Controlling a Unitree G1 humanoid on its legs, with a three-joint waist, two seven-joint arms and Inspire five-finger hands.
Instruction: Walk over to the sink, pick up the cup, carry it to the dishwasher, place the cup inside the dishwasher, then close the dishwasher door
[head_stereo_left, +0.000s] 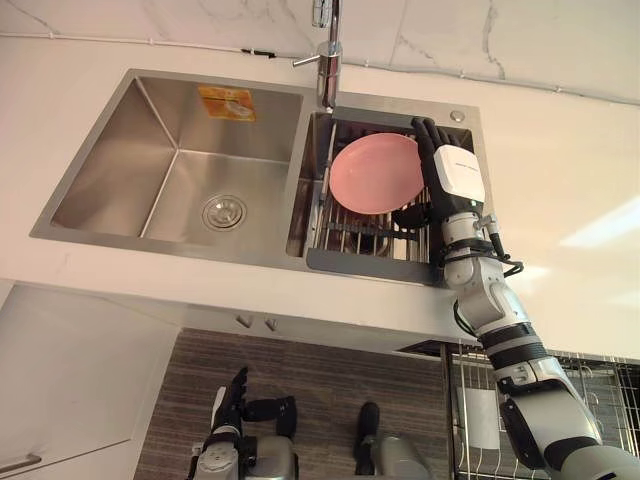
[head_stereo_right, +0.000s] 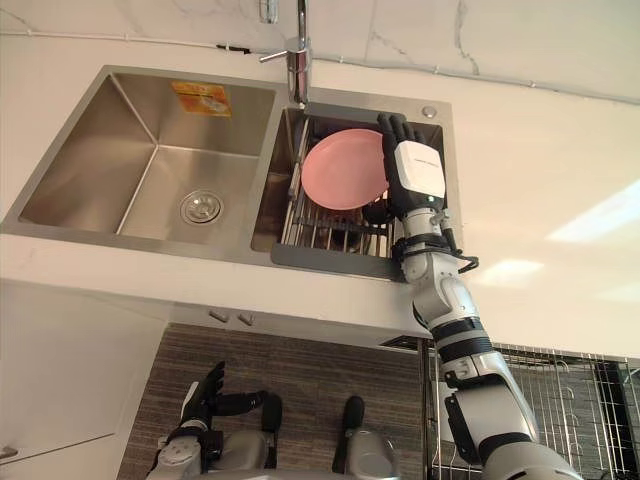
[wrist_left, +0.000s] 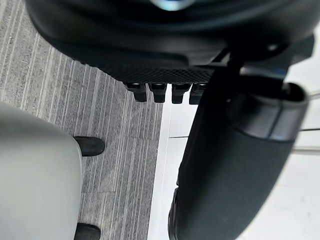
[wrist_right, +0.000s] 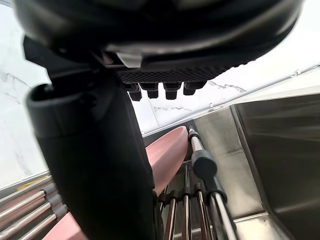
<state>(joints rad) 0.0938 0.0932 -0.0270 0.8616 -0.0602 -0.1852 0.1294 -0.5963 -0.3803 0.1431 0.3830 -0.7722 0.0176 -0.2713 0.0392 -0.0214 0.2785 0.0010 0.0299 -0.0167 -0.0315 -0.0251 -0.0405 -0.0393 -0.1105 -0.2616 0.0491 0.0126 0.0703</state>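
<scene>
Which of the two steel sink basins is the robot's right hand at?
The smaller basin on the robot's right: the right hand is beside the round pink plate leaning in its wire rack. The larger left basin has a round drain.

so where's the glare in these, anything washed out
Left eye view: a bright light patch on the white counter right of the sink; the pink plate beside the right hand shows no glare. Right wrist view: pale streaky reflections on the sink's steel wall.
</scene>
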